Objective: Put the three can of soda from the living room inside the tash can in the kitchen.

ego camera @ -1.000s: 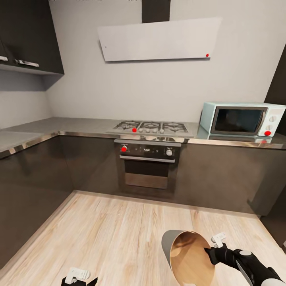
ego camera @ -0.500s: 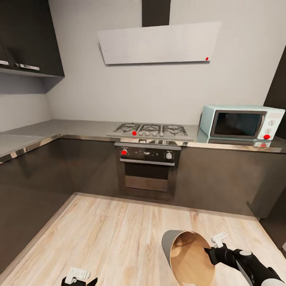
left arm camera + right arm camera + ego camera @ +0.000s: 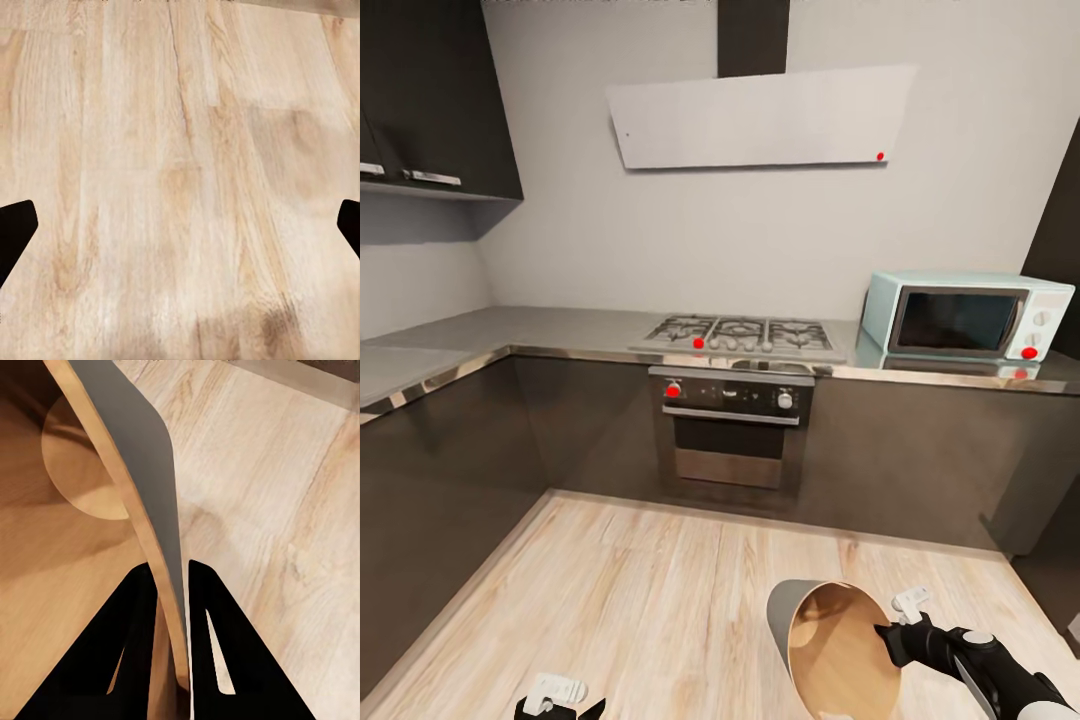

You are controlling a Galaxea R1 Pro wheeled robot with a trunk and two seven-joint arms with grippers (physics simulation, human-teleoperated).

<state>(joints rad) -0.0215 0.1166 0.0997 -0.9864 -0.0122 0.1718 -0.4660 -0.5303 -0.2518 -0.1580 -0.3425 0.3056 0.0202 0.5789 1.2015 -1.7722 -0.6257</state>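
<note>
Kitchen floorboards lie beneath the tash can point(image 3: 830, 650), carried tilted with the right gripper point(image 3: 171, 585) clamped on its rim, left gripper point(image 3: 180, 225) spread empty; best kept level while carried.

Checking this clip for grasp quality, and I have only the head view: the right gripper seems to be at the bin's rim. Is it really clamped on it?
Observer: Yes. In the right wrist view the right gripper has one finger inside and one outside the bin, pinching its wall.
Operator: Any cans in the bin?
Observer: The right wrist view looks down to its round orange-brown bottom, and the part that shows is bare. The rest is out of frame.
Operator: And the left gripper, holding anything?
Observer: No. In the left wrist view the left gripper has its fingertips far apart, with nothing but wood floor between them.
</note>
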